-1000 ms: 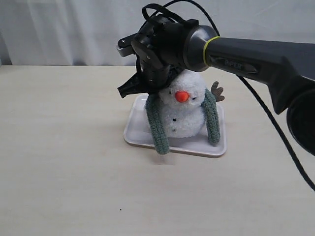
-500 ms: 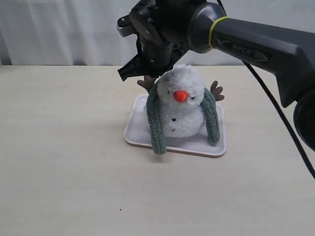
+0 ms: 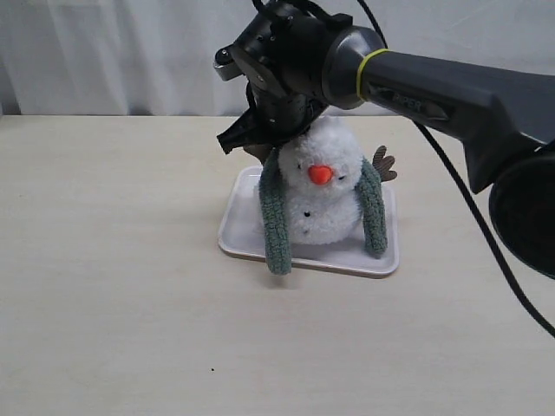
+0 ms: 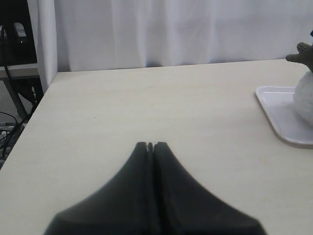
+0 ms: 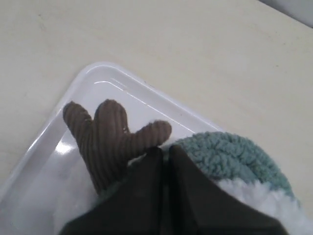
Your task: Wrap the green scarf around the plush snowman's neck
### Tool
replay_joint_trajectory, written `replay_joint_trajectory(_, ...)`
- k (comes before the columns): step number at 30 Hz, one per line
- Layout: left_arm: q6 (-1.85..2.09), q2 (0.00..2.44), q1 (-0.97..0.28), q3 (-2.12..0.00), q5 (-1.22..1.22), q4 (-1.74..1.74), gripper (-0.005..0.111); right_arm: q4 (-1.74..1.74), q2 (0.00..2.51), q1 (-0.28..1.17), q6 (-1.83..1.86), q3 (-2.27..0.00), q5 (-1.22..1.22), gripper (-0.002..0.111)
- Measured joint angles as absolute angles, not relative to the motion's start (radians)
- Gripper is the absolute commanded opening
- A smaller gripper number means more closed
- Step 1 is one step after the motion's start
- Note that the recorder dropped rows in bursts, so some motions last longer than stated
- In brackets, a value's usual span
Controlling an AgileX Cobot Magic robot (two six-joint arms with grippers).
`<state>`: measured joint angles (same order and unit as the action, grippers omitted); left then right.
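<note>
— What sits nearest?
— A white tray, with the plush snowman on it, facing the camera. The green scarf lies over its shoulders. Both ends hang down the front, one each side of the body, uncrossed, and one end spills over the tray's near rim.
— And the right gripper?
— Just behind, up beside the snowman's head. Its jaws are pressed together with a thin part of the scarf between them. From the wrist, the tips sit on the scarf, beside a brown twig arm; whether they touch the twig, I cannot tell.
— The left gripper?
— Jaws together too, empty, over bare table, well apart from the tray.
— Any writing?
— Pale lettering on the right arm, past a yellow band, too blurred to read. A pale curtain hangs farthest back
</note>
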<state>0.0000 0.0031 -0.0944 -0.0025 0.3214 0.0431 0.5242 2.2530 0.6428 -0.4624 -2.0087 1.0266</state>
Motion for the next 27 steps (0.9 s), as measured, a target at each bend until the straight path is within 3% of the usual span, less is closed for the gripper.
replay_joint_trajectory(13,0.0,0.003,-0.094,-0.003,0.321,0.043,0.0,0.512,2.268,0.643,-0.454,-2.009,1.027,0.004)
replay_joint_trajectory(27,0.0,0.003,-0.094,-0.003,0.321,0.043,0.0,0.41,2.028,0.652,-0.352,-1.995,1.104,0.004)
